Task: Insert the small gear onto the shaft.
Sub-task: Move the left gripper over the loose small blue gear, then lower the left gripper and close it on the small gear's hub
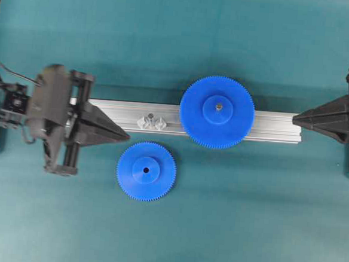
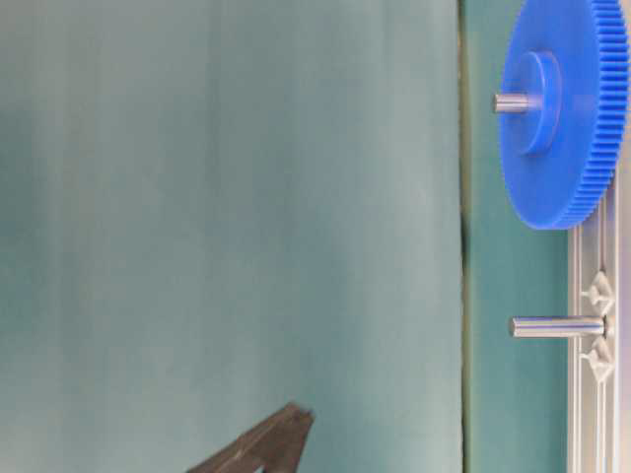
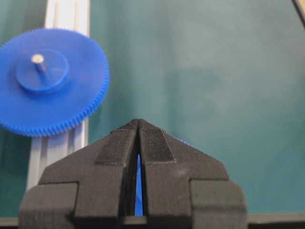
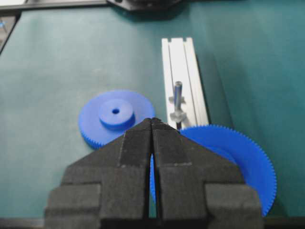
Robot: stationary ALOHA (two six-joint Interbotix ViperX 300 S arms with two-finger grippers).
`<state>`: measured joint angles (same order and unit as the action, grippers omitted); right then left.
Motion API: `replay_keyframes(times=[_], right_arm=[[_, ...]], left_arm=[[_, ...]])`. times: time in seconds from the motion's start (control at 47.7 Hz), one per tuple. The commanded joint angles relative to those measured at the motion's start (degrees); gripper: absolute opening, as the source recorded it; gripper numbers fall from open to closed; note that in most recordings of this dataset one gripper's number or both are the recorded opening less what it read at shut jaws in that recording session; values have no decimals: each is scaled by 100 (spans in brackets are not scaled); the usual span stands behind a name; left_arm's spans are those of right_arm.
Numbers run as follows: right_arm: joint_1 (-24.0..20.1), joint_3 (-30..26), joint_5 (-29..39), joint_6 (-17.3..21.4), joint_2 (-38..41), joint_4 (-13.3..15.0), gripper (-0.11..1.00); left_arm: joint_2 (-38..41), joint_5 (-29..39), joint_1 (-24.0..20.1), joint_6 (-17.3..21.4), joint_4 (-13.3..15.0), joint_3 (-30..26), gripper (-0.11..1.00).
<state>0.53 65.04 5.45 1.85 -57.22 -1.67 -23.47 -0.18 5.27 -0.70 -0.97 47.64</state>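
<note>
Risk: the left gripper [image 1: 125, 136] comes in with jaws pressed shut, empty, so unless it opens it will nudge the small gear [image 1: 146, 171] across the mat rather than grasp it; the larger gear [image 1: 217, 112] crowds the shaft [image 1: 152, 118]. Small gear lies flat at about 5 o'clock from those tips, near, apart. Right gripper [image 1: 295, 119] also closed, empty.
</note>
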Motion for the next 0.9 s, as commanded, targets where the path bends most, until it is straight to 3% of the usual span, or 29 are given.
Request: replay_keyframes(times=[0.0, 0.419, 0.65, 0.881], right_arm=[[18, -141, 26, 44, 44, -9, 1], [53, -105, 44, 44, 44, -9, 1], [53, -88, 44, 44, 18, -9, 1], [53, -44, 44, 44, 9, -9, 1]], left_arm=[[149, 70, 62, -26, -18, -290, -1], [932, 668, 149, -88, -18, -738, -1], [1345, 1011, 149, -492, -18, -1002, -1], [1723, 1406, 149, -545, -18, -1204, -1]])
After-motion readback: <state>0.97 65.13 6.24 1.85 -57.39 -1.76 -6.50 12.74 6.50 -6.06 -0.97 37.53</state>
